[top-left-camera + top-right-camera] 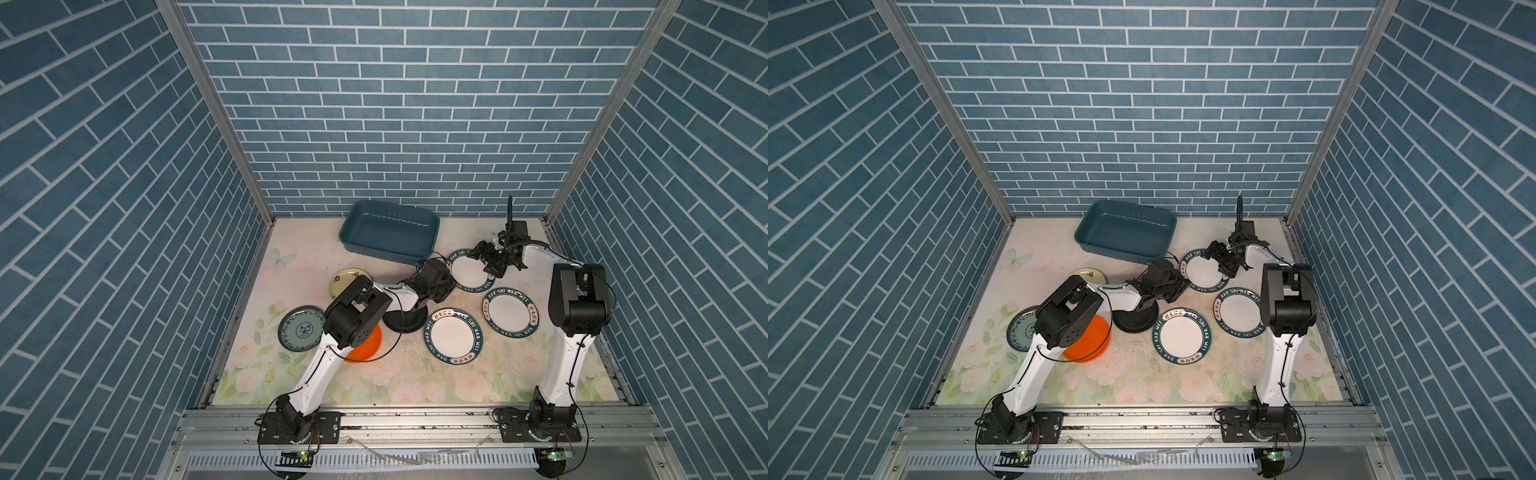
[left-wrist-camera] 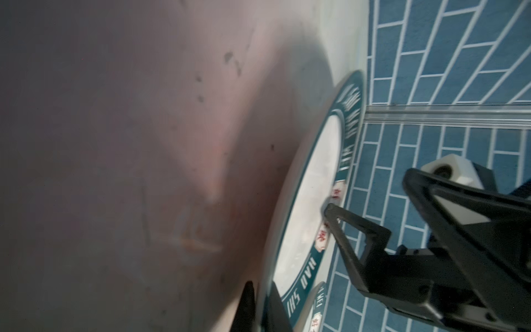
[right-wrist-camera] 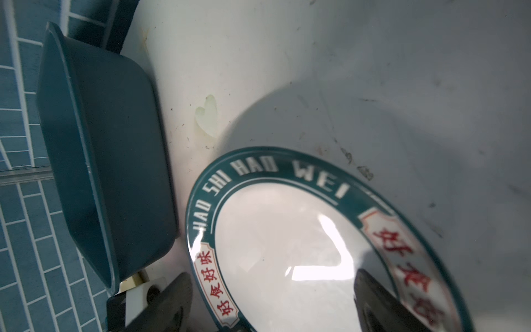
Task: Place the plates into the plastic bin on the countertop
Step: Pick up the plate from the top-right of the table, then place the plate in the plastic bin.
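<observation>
A: So, is the left pincer (image 2: 260,299) closed?
B: Yes, pinched on the rim of the lettered plate (image 1: 469,272), just beside the bin (image 1: 388,232). The right pincer (image 1: 487,264) is wide apart over it.
A: What could go wrong?
B: The thin rim could slip out, or bump the bin's wall.
A: Which way is it?
B: Face up, round, no long side. The bin's long side runs along the back wall (image 1: 407,124).

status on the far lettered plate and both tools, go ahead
Status: left tool shut on rim of far lettered plate; right tool open, fingertip at the opposite rim. Beside it, plastic bin empty. Nothing seen blocking the way.
</observation>
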